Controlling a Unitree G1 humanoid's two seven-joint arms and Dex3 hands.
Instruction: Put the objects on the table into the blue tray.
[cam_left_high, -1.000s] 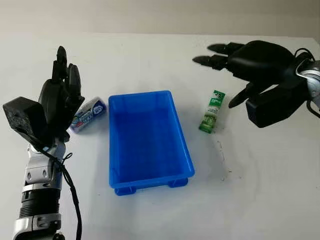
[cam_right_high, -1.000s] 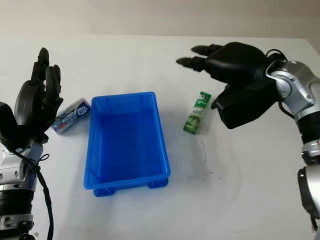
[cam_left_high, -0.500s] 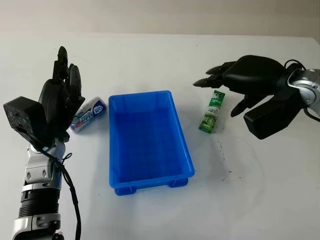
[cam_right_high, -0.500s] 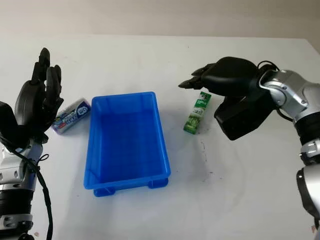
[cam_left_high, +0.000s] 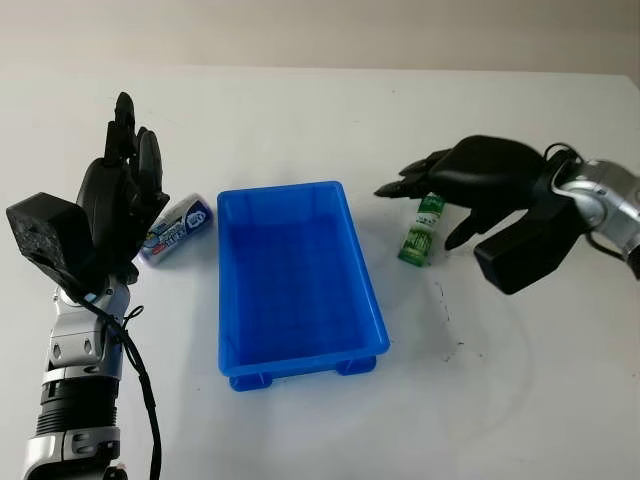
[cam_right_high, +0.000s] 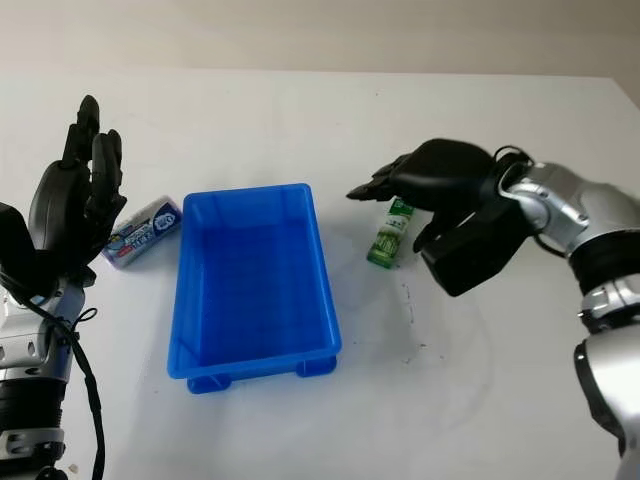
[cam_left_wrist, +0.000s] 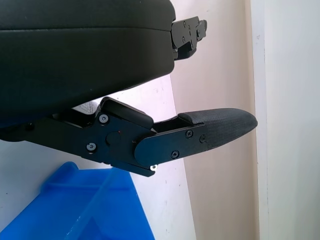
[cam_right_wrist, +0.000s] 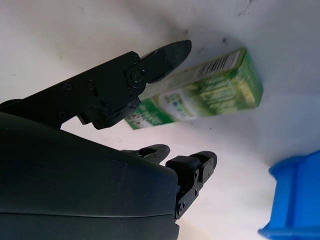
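Observation:
The blue tray stands in the middle of the white table with nothing in it. A green box lies flat to its right. My right hand hovers low over the box's far end, open and holding nothing. In the right wrist view the box lies between one finger and the other two fingers, which stand apart from it. A white and blue packet lies left of the tray. My left hand is held upright beside the packet, open.
The table's far edge runs along the back. Small dark marks dot the table right of the tray. A corner of the tray appears in the left wrist view.
My right hand has come down and toward the tray, from above and behind the green box to just over its far end. The left hand, packet and tray have not moved.

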